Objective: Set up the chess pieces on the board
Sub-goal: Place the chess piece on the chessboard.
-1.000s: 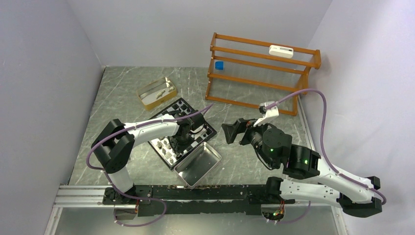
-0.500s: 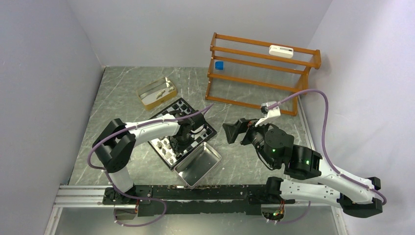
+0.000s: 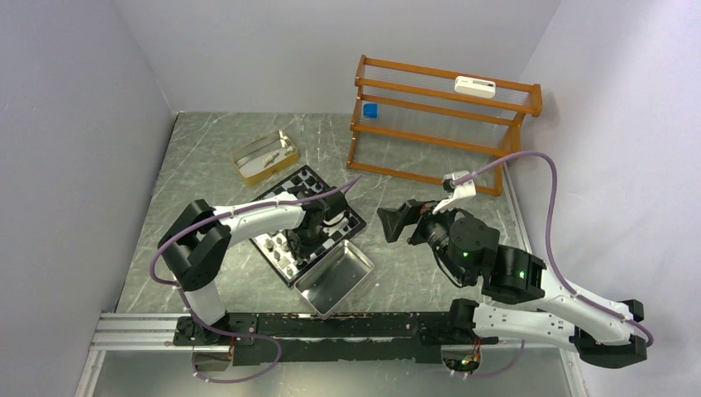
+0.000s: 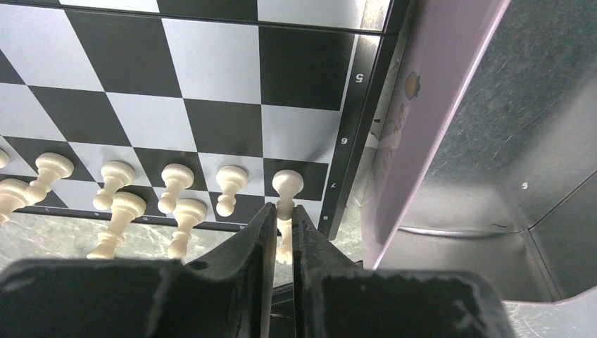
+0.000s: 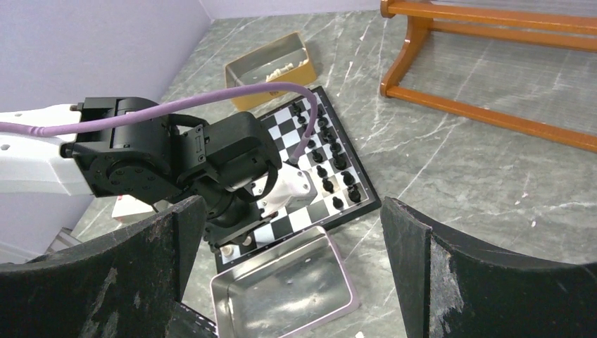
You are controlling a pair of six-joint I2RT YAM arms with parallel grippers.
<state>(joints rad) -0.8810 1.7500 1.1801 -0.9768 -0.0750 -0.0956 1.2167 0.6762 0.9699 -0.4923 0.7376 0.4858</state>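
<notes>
The board (image 3: 312, 184) lies tilted in mid table. Black chess pieces (image 5: 331, 166) line its far right side. Cream chess pieces (image 4: 176, 182) stand in rows along the near edge of the board (image 4: 211, 70). My left gripper (image 4: 281, 210) hangs low over the board's near corner by the tray. Its fingers press both sides of a cream piece (image 4: 285, 236) that stands upright on the edge square next to the corner one. In the top view the left gripper (image 3: 302, 243) hides that piece. My right gripper (image 3: 395, 222) hovers wide open right of the board, holding nothing (image 5: 290, 203).
A shiny metal tray (image 3: 335, 281) touches the board's near right edge, its wall (image 4: 436, 105) close beside my left fingers. A gold-coloured box (image 3: 264, 157) with small pieces sits behind the board. A wooden rack (image 3: 438, 124) stands at the back right.
My right gripper has drifted slightly to the right. The left gripper stays over the board's near corner with no visible shift.
</notes>
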